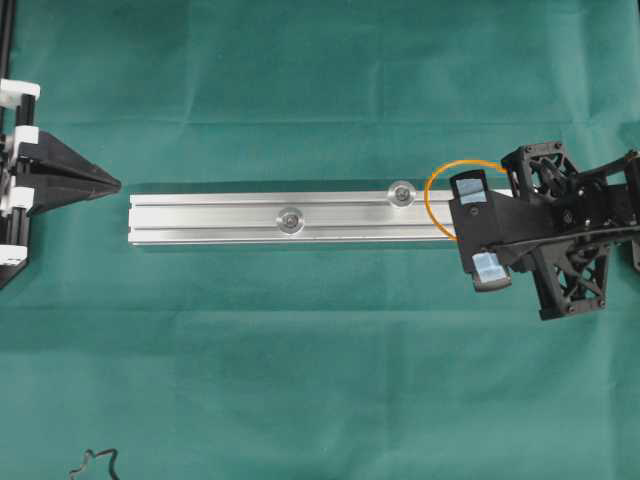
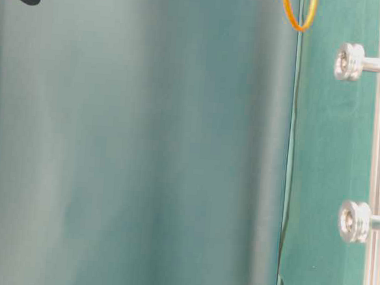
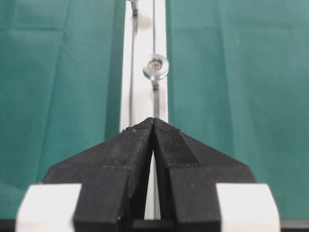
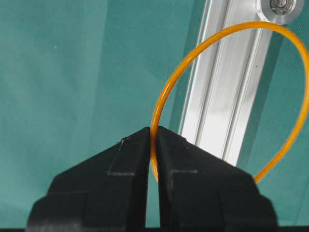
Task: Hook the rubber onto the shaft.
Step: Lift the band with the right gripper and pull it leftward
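Clearly, the right end effector (image 4: 153,137) is clamped on the rubber (image 4: 193,53), whose loop hangs ahead of it over the rail (image 4: 227,96), short of the nearest shaft (image 4: 280,7). Left end effector (image 3: 153,124) closed, empty.

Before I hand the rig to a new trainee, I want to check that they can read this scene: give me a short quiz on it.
1. True or false: the right end effector is shut on the band.
2. Multiple choice: how many shafts stand on the rail? A one, B two, C three.
3. Fill in: the left end effector is shut and holds ____.

Key: 1 true, the band is pinched between the fingertips. 2 B, the near shaft by the band and the far shaft towards the left arm. 3 nothing.
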